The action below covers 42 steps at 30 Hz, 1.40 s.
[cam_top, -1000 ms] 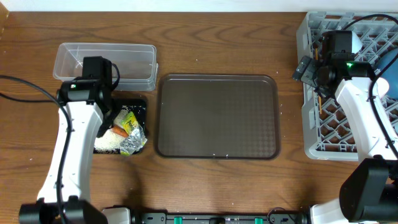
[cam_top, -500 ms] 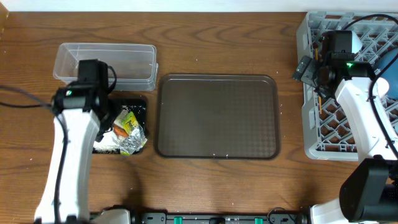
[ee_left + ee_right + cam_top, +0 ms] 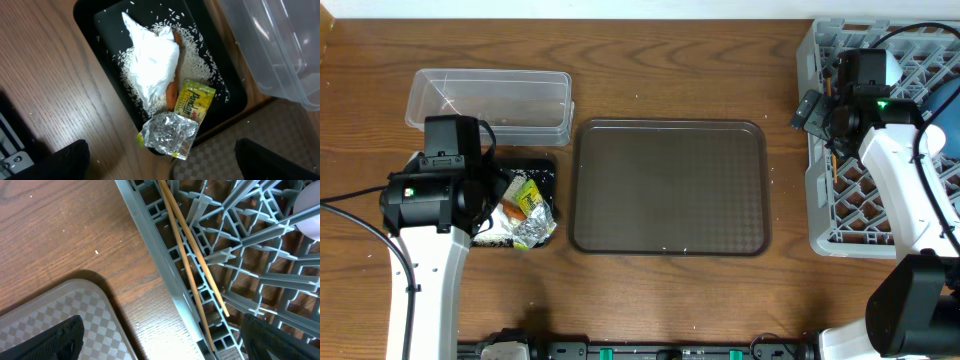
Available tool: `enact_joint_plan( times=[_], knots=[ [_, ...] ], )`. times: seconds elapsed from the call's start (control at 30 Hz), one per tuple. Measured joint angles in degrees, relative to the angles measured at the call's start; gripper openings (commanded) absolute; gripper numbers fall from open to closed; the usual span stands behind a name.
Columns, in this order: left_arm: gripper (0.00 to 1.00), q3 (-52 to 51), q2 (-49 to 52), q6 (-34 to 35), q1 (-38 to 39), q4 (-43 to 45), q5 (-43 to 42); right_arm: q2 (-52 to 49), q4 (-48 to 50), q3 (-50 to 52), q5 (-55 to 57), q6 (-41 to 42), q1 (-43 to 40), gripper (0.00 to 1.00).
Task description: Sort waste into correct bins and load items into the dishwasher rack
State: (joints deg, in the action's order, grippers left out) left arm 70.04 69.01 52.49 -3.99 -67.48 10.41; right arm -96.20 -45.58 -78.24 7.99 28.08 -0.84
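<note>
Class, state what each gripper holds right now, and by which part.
Nothing is held. The left gripper is open above the black bin; the right gripper is open above the chopsticks in the rack.

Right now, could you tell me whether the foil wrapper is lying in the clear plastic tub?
No, the foil wrapper lies at one end of the black bin beside the carrot, outside the clear tub.

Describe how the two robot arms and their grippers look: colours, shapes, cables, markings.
The left arm and right arm have white link shells with black joint housings. Each carries a small green light near the wrist and thin black cables looping off it. The left gripper's fingers and the right gripper's fingers are matte black and blunt; no markings are legible.
</note>
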Motion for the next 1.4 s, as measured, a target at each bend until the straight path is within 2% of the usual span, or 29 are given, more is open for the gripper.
enact_joint_plan(
  times=[1.13, 1.3, 1.4],
  knots=[
    [1.00, 0.00, 0.00, 0.00, 0.00, 0.20, 0.02, 0.24, -1.60, 0.02, 2.01, -0.07, 0.00, 0.99],
    [1.00, 0.00, 0.00, 0.00, 0.00, 0.24, 0.04, 5.44, 2.21, 2.84, 2.58, -0.22, 0.00, 0.99],
    [1.00, 0.02, 0.00, 0.00, 0.00, 0.26, 0.04, 13.38, 8.41, 7.69, 2.54, -0.24, 0.00, 0.99]
  ],
)
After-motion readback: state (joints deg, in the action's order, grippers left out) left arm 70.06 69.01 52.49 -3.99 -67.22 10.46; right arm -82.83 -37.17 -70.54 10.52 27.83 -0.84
